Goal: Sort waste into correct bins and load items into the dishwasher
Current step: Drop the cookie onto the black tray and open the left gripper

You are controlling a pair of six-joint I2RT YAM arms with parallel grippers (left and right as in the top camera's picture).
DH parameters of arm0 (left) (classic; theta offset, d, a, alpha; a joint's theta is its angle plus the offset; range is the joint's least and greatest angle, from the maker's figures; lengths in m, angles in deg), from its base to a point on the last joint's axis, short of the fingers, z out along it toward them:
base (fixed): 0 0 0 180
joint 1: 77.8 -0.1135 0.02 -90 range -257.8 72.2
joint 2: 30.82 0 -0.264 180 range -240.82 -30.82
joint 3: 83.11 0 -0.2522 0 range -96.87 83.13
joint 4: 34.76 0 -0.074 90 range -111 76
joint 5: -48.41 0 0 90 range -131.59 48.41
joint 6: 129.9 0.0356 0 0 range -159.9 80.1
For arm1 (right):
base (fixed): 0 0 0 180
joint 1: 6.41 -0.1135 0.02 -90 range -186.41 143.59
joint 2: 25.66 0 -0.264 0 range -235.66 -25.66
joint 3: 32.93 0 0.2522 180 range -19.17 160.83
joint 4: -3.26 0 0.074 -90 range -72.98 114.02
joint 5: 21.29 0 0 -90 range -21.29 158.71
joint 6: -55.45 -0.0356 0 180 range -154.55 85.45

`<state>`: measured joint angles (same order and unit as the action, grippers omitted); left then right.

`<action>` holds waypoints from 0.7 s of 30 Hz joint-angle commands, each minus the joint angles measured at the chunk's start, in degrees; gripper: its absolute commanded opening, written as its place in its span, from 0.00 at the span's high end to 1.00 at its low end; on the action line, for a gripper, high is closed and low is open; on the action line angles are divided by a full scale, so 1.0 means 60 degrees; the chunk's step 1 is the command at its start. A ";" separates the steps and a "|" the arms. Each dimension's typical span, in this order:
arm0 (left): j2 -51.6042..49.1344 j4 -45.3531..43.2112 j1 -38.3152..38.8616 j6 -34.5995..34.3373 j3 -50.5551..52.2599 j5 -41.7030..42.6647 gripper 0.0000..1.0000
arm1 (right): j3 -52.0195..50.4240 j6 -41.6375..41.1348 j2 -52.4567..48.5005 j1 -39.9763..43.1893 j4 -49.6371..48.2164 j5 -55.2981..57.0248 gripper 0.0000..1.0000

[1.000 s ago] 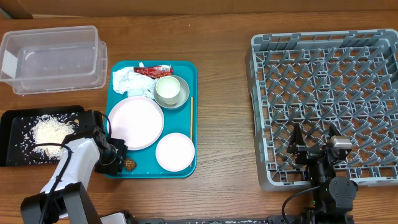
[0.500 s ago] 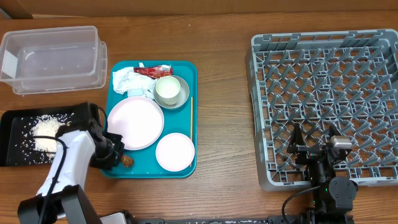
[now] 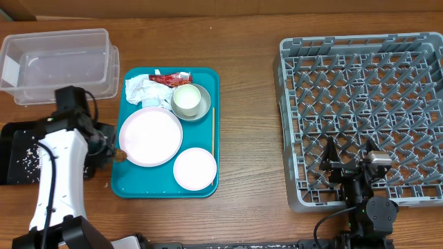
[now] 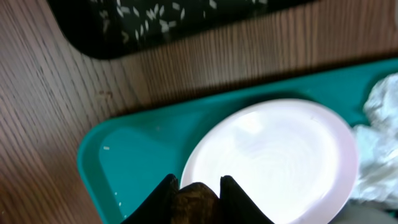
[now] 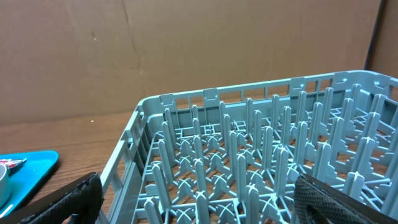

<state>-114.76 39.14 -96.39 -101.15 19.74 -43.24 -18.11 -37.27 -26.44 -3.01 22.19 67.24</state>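
My left gripper (image 3: 118,153) is shut on the brown lump (image 4: 194,198) and holds it over the teal tray's left edge, beside the large white plate (image 3: 151,136); the plate also shows in the left wrist view (image 4: 273,149). The black tray (image 3: 15,142) with rice scraps (image 4: 146,12) lies just left, partly hidden by my arm. The clear tub (image 3: 59,66) stands at the back left. The napkin (image 3: 143,92), red wrapper (image 3: 171,78), white cup in the silvery bowl (image 3: 188,100) and smaller plate (image 3: 194,169) lie on the teal tray. My right gripper (image 5: 205,205) is open and empty over the grey dish rack (image 3: 363,104).
The teal tray (image 3: 163,185) sits left of centre, with a thin wooden stick (image 3: 212,123) along its right side. The rack's pegs (image 5: 249,155) stand right under my right gripper. Bare wooden table (image 3: 249,124) lies between tray and rack.
My left gripper has closed on the brown lump at the tray's front left corner and carried it back and left to the tray's left edge. The right arm has not moved.
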 commanded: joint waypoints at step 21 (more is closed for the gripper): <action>-0.0521 -0.4080 -0.3916 0.0361 -0.0423 -0.1475 0.38 | -0.0095 0.0138 0.0102 0.0055 -0.0069 -0.0011 0.00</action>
<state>-115.55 15.90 -119.66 -99.38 18.14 -50.00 -18.11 -37.29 -26.44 -3.01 22.19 67.22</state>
